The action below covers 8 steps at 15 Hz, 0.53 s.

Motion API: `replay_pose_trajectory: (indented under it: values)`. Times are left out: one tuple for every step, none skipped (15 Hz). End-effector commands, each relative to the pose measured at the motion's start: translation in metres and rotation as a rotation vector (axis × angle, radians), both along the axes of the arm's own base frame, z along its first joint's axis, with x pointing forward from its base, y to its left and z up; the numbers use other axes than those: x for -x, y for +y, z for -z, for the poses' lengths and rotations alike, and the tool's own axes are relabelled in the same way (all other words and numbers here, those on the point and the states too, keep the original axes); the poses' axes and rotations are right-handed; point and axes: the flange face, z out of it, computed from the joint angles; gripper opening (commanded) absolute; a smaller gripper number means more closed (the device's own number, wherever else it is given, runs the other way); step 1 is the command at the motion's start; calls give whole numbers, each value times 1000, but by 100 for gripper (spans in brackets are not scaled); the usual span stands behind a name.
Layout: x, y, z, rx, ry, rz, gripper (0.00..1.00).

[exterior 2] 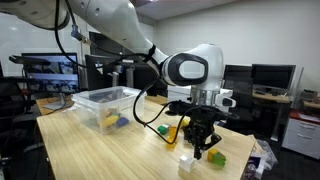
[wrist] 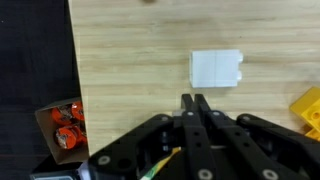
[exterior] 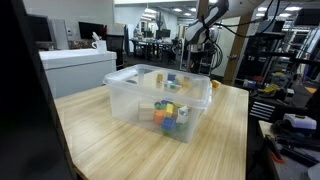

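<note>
Hanging low over the light wooden tabletop (wrist: pixel 130 50), the tool (wrist: pixel 192 103) has its two black fingers nearly shut, a small gap between them. A small white plastic building block (wrist: pixel 216 68) lies on the wood just beyond the fingertips, apart from them. A yellow block (wrist: pixel 308 112) sits at the wrist view's right edge. In an exterior view a green block (exterior 2: pixel 216 157) lies near the tool, and farther back stands a clear plastic bin (exterior 2: pixel 105 97) holding coloured blocks.

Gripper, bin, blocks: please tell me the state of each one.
Gripper: jaws nearly shut, holding nothing.
White block: flat on the table, apart from the gripper.
Clear bin: upright, no lid, coloured blocks inside.
Yellow block: on the table, partly out of frame.
</note>
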Motion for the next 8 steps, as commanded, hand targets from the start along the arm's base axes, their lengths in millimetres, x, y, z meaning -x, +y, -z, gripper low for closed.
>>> replay_pose_trajectory:
  values:
    - [-4, 11, 4, -44, 34, 10, 0]
    - [-4, 16, 7, -53, 40, 6, 1]
    - [-5, 22, 9, -66, 49, -2, 2]
    - [-5, 27, 9, -76, 54, -15, 3]
    - [-5, 29, 10, -79, 59, -20, 3]
    - [-5, 32, 10, -81, 64, -25, 2]
    - [-4, 34, 8, -75, 70, -27, 3]
    - [-2, 34, 7, -74, 76, -31, 2]
